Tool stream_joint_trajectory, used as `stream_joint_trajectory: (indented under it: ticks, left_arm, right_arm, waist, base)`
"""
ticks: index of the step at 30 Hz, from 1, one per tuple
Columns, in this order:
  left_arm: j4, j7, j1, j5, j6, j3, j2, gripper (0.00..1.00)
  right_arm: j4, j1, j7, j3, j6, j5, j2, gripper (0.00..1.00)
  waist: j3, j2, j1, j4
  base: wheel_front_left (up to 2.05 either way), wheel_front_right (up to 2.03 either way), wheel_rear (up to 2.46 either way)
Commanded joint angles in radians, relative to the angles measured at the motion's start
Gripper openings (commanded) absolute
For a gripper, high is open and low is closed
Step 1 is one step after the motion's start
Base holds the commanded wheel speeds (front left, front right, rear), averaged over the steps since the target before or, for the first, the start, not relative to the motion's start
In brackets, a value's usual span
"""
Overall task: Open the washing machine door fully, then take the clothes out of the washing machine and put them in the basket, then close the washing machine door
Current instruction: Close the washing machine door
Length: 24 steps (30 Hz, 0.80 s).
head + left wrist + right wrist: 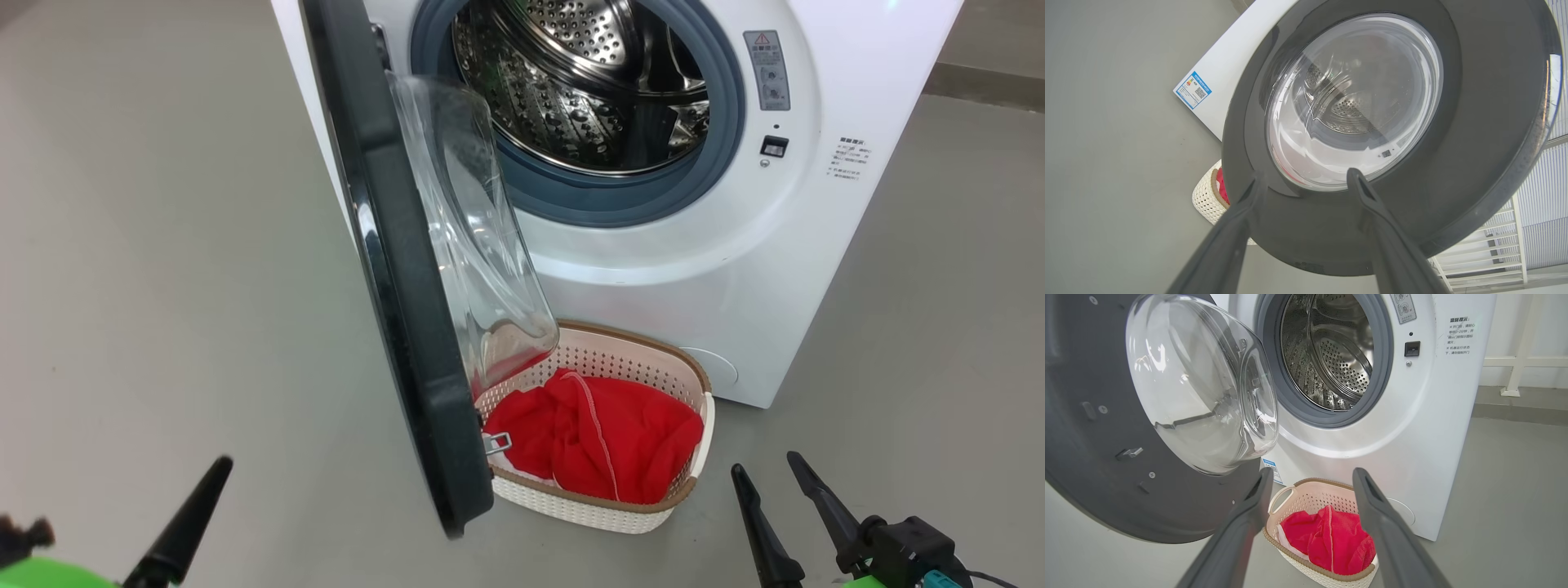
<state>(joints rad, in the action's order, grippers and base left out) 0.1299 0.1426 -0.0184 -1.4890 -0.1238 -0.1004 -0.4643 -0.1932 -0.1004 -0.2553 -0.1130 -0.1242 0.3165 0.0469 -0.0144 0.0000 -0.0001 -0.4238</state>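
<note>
Door: the washing machine door (400,310) stands wide open, swung out from the front of the washing machine (653,269) on my left, glass bowl facing the opening.
Drum: here's the steel drum (588,90) inside the washing machine, and I see bare perforated metal with no red anywhere in the part that shows.
Clothes: the clothes (596,437) are out, a red heap with white trim lying in the basket (620,347).
Basket: on the floor right at the foot of the washing machine, just below the opening, its near-left end tucked under the door's lower edge.
Left claw (1305,176): fingers spread wide with nothing between them, pointing at the door's outer black face, off the washing machine's left side; it looks clear of the rim.
Right claw (1313,472): also spread and empty, hanging in front of the washing machine, looking down toward the basket.
Done, I reckon: door opened, clothes moved across.
Left to do: only the closing. I judge my left claw is the one placed to push that door back onto the washing machine.
</note>
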Motion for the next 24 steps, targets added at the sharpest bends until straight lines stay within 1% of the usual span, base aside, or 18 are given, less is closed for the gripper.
stream_joint_trajectory:
  ticks: [1,9,13,15,19,20,23,24]
  left_arm:
    - [-0.013,-0.015,-0.022,0.01,-0.007,0.039,-0.033,1.0]
    - [0.044,-0.175,0.028,0.047,-0.007,-0.017,-0.029,1.0]
    - [0.069,-0.267,0.047,0.076,-0.007,-0.054,-0.037,1.0]
    - [0.091,-0.318,0.055,0.134,-0.007,-0.097,-0.056,1.0]
    - [0.134,-0.382,0.054,0.203,-0.007,-0.162,-0.062,1.0]
    - [0.141,-0.391,0.053,0.21,-0.007,-0.166,-0.057,1.0]
    - [0.177,-0.402,0.05,0.287,-0.007,-0.181,-0.054,1.0]
    - [0.186,-0.403,0.045,0.316,-0.007,-0.161,-0.044,1.0]
  right_arm:
    - [0.023,0.009,-0.006,-0.02,-0.007,0.006,0.003,1.0]
    - [0.018,-0.003,-0.006,-0.012,-0.007,0.007,0.003,1.0]
    - [0.018,-0.003,-0.006,-0.011,-0.007,0.007,0.003,1.0]
    - [0.019,-0.001,-0.006,-0.009,-0.007,0.007,0.003,1.0]
    - [0.021,-0.001,-0.006,-0.007,-0.007,0.007,0.003,1.0]
    - [0.021,-0.002,-0.006,-0.007,-0.007,0.007,0.003,1.0]
    - [0.022,-0.006,-0.006,-0.006,-0.007,0.007,0.003,1.0]
    - [0.022,-0.008,-0.006,-0.005,-0.007,0.007,0.003,1.0]
  waist:
    - [0.001,0.0,0.0001,-0.001]
    - [0.011,0.0,0.0001,-0.005]
    - [0.012,0.0,0.0001,-0.004]
    - [0.012,0.0,0.0001,-0.004]
    - [0.014,0.0,0.0001,-0.006]
    - [0.015,0.0,0.0001,-0.006]
    - [0.019,0.0,0.0001,-0.009]
    - [0.02,0.0,0.0001,-0.01]
  base:
    - [0.0,0.0,0.0]
    - [0.0,0.0,0.0]
    - [0.0,0.0,0.0]
    - [0.0,0.0,0.0]
    - [0.0,0.0,0.0]
    - [0.0,0.0,0.0]
    - [0.0,0.0,0.0]
    - [0.0,0.0,0.0]
